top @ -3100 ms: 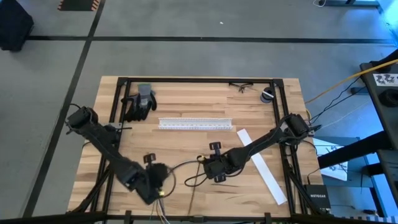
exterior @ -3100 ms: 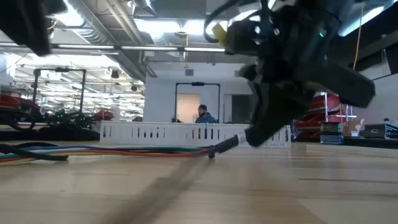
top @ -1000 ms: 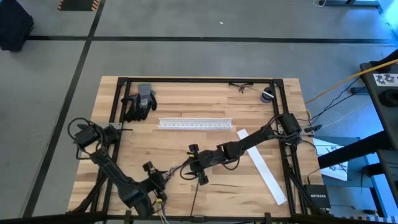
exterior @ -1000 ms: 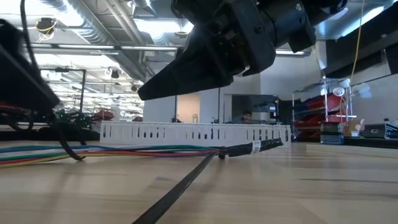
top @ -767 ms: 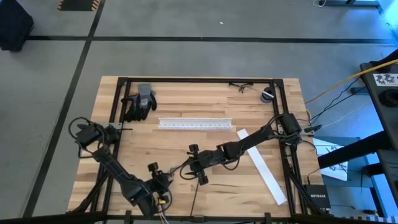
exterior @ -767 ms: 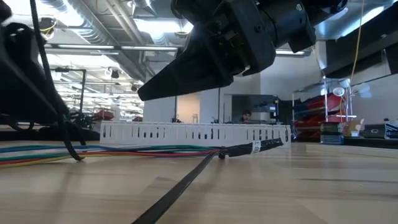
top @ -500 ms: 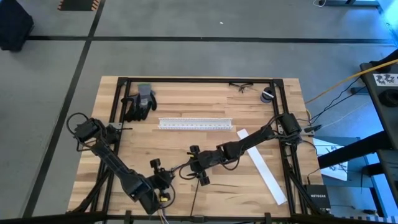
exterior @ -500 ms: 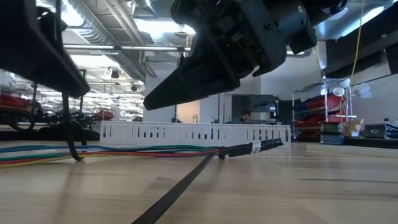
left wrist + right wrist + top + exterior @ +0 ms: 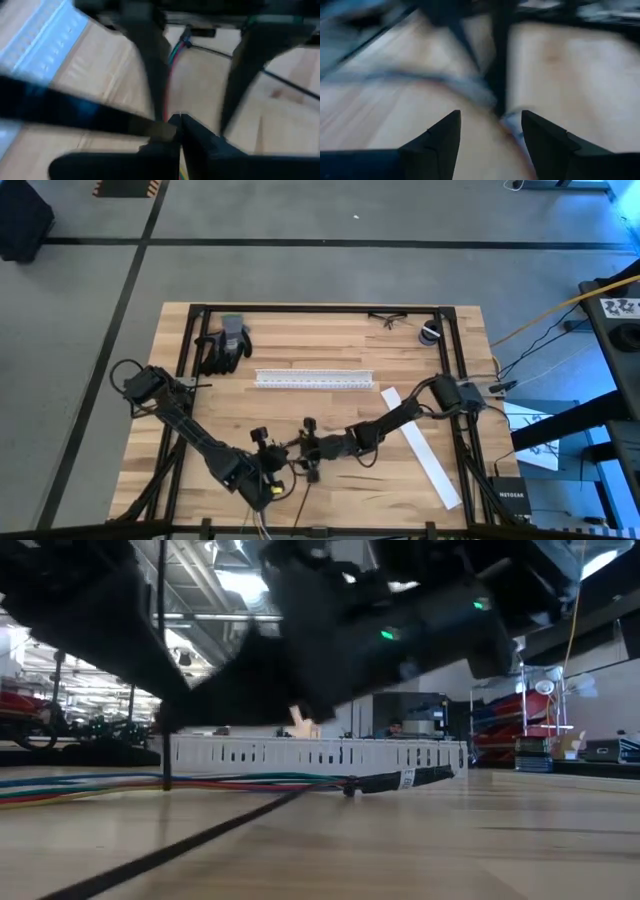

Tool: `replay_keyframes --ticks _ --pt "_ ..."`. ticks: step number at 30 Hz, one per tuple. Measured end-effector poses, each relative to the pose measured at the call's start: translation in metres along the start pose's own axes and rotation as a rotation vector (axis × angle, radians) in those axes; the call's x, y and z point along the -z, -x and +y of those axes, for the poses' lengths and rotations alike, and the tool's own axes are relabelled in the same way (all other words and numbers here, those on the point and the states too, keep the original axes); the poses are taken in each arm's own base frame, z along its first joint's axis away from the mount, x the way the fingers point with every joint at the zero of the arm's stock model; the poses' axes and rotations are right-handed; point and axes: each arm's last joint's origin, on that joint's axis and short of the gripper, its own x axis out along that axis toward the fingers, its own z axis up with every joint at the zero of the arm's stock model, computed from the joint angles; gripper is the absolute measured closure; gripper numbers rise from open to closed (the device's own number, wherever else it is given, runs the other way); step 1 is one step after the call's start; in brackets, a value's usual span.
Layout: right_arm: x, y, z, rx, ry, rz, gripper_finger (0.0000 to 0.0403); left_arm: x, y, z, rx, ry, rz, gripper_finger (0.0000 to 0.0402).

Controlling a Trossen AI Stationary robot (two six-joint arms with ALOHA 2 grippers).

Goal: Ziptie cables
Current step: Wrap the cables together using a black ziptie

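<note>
Wooden tabletop (image 9: 330,350), six-o'clock edge. Left claw (image 9: 268,470): pinched shut on a ziptie (image 9: 163,670). Right claw (image 9: 303,447): fingers apart, at its three o'clock. Cables (image 9: 150,782): beneath. Advice: hold the strip firm while threading round the bundle.

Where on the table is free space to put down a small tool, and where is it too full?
Free: the bare wood between the white slotted channel and the far edge, from the gloves to the glasses. Crowded: the near middle, where both grippers, left and right, meet over the cables and a ziptie.
</note>
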Motion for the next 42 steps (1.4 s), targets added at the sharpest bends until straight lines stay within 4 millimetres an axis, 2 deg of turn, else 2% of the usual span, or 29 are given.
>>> replay_keyframes --ticks 3,7,14,20,36,39,42 --pt "0.0 -0.002 -0.003 0.124 -0.077 -0.016 0.0201 -0.003 -0.005 0.004 -0.02 0.083 0.001 0.0401" --pt "0.002 -0.001 0.0 0.194 -0.167 -0.011 0.0204 -0.008 -0.011 0.008 -0.035 0.162 0.004 0.0401" --pt "0.006 0.004 0.011 0.299 -0.185 -0.012 0.0243 -0.013 -0.017 0.012 -0.048 0.209 -0.003 0.0401" --pt "0.008 0.003 0.01 0.293 -0.204 -0.015 0.0265 -0.014 -0.018 0.013 -0.049 0.216 -0.004 0.0401" --pt "0.012 0.0 0.008 0.313 -0.245 -0.033 0.0271 -0.015 -0.018 0.011 -0.038 0.232 -0.016 0.0401" --pt "0.012 0.0 0.008 0.318 -0.246 -0.035 0.0302 -0.016 -0.018 0.012 -0.039 0.233 -0.018 0.0401" --pt "0.012 0.0 0.008 0.309 -0.242 -0.032 0.0368 -0.016 -0.018 0.012 -0.041 0.23 -0.02 0.0401"
